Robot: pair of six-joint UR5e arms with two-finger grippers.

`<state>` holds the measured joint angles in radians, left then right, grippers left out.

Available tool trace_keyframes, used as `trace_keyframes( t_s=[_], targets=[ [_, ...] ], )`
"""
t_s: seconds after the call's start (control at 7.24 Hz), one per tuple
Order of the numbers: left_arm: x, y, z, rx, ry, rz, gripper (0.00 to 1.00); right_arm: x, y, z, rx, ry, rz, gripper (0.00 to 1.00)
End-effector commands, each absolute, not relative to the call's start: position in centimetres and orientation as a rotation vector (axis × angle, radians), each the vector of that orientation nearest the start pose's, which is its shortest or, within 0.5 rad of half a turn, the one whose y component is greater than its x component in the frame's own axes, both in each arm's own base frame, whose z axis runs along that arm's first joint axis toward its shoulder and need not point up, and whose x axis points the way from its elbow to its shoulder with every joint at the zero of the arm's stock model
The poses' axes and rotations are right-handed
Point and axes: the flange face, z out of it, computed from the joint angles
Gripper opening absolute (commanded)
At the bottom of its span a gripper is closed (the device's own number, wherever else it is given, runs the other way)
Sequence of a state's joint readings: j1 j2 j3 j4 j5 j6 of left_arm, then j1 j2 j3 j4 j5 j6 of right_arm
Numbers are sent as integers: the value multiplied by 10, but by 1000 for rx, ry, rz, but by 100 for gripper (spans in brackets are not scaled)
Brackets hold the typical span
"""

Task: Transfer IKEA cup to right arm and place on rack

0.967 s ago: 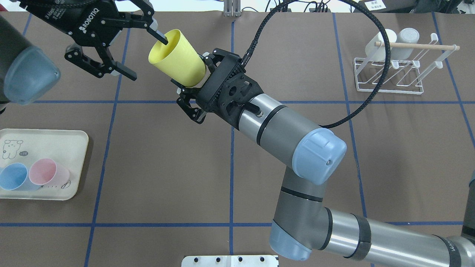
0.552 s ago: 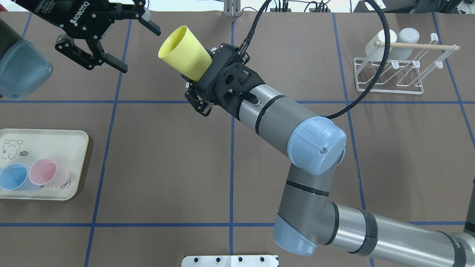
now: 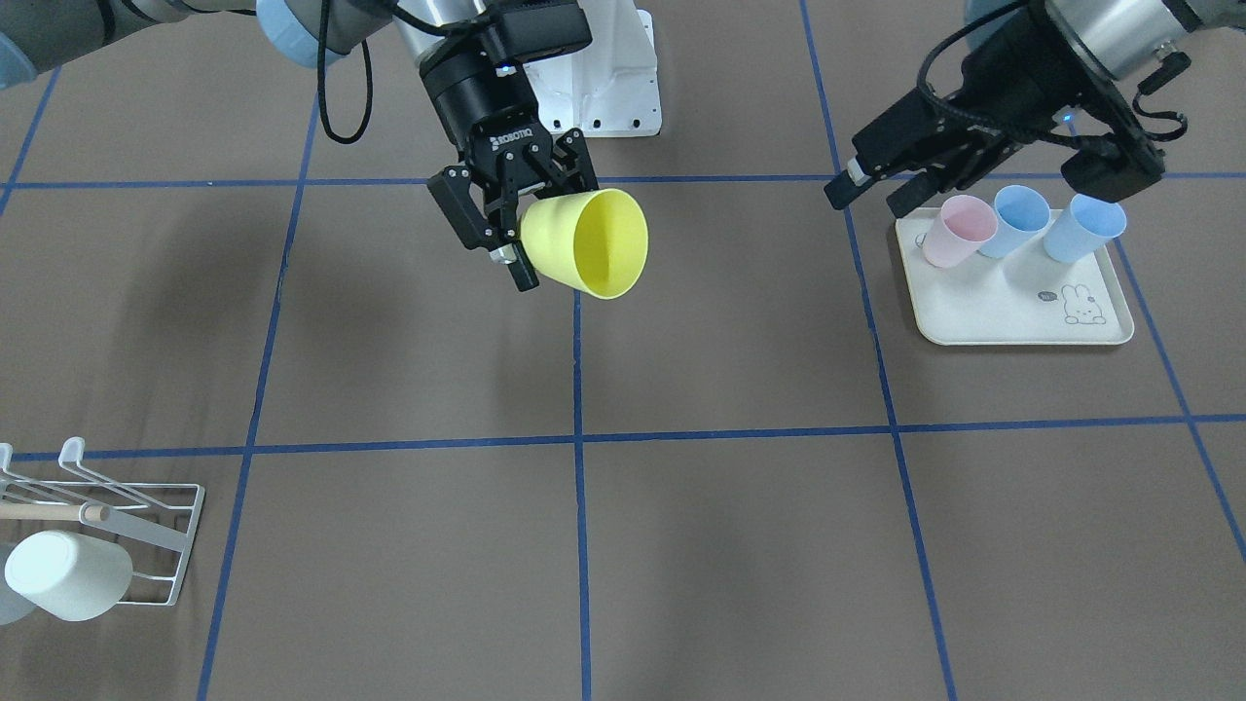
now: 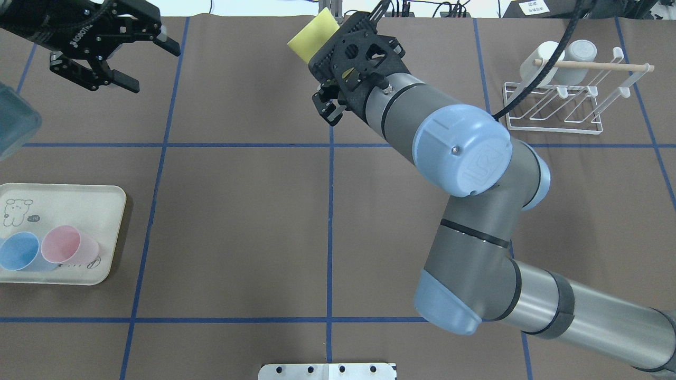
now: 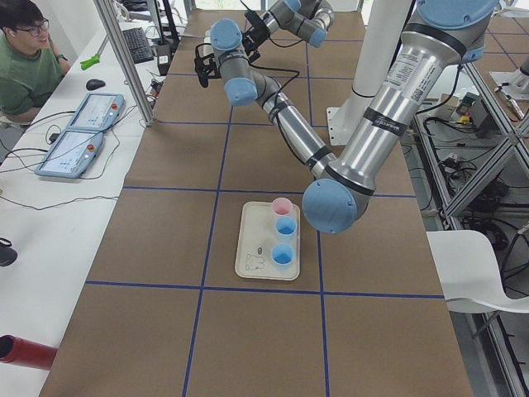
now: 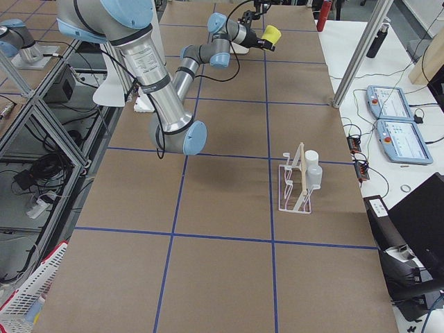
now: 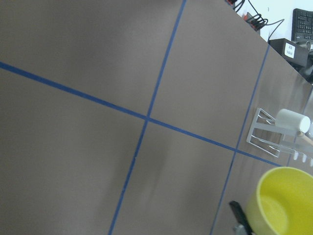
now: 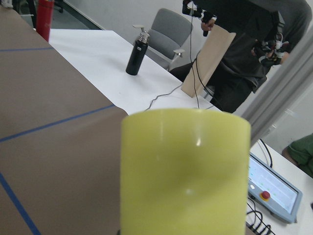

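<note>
The cup (image 3: 589, 243) is hanging sideways above the counter (image 3: 730, 506), the right fingers (image 3: 523, 274) pinching it, seemingly at its base. The left fingers (image 3: 845, 187) are standing spread high above the counter.

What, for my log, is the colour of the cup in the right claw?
Yellow; the cup shows best in the exterior front-facing view.

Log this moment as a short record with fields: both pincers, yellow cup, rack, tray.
right pincer: shut on the yellow cup's base, in the air
left pincer: open, empty, in the air
yellow cup: on its side, mouth away from the right pincer
rack: two white cups on it
tray: one pink cup, two blue cups
</note>
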<state>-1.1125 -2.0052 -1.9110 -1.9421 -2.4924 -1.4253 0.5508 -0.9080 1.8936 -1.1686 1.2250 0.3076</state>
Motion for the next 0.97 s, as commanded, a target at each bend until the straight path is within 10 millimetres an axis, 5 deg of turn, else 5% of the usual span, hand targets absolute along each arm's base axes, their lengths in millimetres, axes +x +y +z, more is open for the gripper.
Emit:
trace_keyframes(
  t_s=[0.0,0.14,0.28,0.41,0.83],
  targets=[
    [191,-528,262,83,1187,-235,100,-361,-497,113,1152,-579,-381,43],
    [184,-533,268,119,1136,-201,100,-337,-511,114,1172,-558,-527,47],
    [169,-539,274,137,1107,-195,100,-323,-519,147,1107,-552,-473,25],
    [161,-539,284,137,1094,-203,100,-299,-533,177,1069,-509,-437,19],
    [154,-529,288,144,1092,-199,100,-200,-544,234,1081,-303,-554,18]
  ],
)
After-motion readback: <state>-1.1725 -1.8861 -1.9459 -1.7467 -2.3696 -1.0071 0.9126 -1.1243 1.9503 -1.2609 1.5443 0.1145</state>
